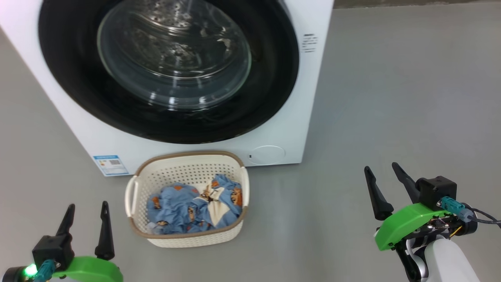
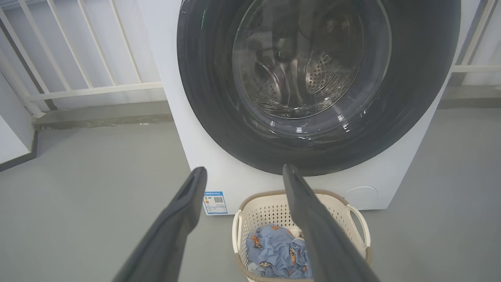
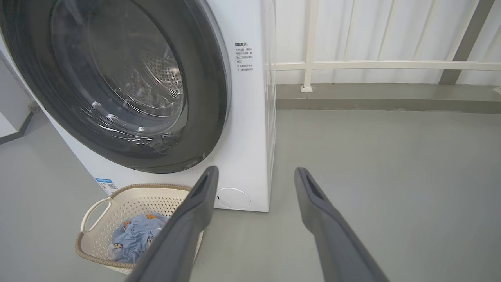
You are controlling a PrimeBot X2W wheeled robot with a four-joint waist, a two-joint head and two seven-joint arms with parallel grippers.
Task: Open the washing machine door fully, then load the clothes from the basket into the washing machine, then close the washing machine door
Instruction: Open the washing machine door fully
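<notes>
Head view: washing machine door (image 1: 168, 70) sits shut, clothes (image 1: 195, 207) in the basket (image 1: 188, 164) below; left gripper (image 1: 87, 211) and right gripper (image 1: 381, 176) spread, empty. Door-opening comes first: one must reach its rim.

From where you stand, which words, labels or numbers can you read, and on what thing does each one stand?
Printed note on the washing machine front: Chinese heading, likely "温馨提示"; the lines below are too small to read.
Blue label sticker, low on the same front: a QR code and print, too small to read.
Nothing else is readable.
</notes>
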